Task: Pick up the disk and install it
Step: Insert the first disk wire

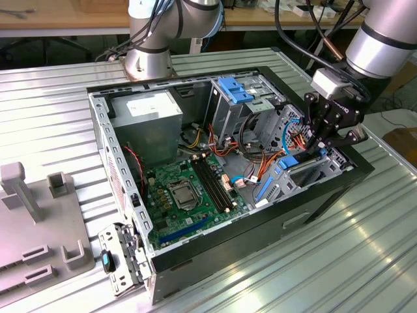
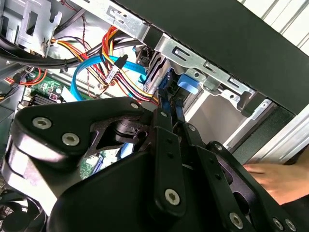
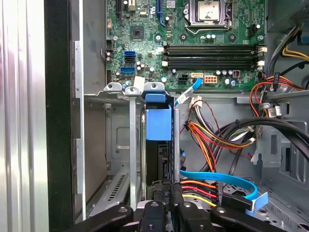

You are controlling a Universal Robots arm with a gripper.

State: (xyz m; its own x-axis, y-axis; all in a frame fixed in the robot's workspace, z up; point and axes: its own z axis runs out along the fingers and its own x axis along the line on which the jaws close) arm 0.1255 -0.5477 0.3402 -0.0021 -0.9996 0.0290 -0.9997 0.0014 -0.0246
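Observation:
The disk [image 3: 158, 124], dark with a bright blue carrier, stands on edge in a slot of the metal drive bay [image 3: 113, 92] at the front corner of the open computer case [image 1: 225, 244]. In the exterior view its blue rail [image 1: 294, 161] shows just below my gripper [image 1: 319, 149], which reaches down into the bay on that view's right. In both wrist views the black fingers [image 3: 159, 205] are closed together on the disk's near edge [image 2: 164, 92]. My gripper [image 2: 169, 108] is shut on the disk, which sits partly down in the slot.
Orange, yellow and blue cables [image 3: 217, 186] lie right beside the bay. The motherboard [image 1: 189, 189] fills the case floor, with a grey power supply [image 1: 150, 107] and a cage with blue latches [image 1: 236, 91] behind it. A second arm's base [image 1: 148, 62] stands behind the case. Grey fixtures [image 1: 39, 222] sit at the exterior view's left.

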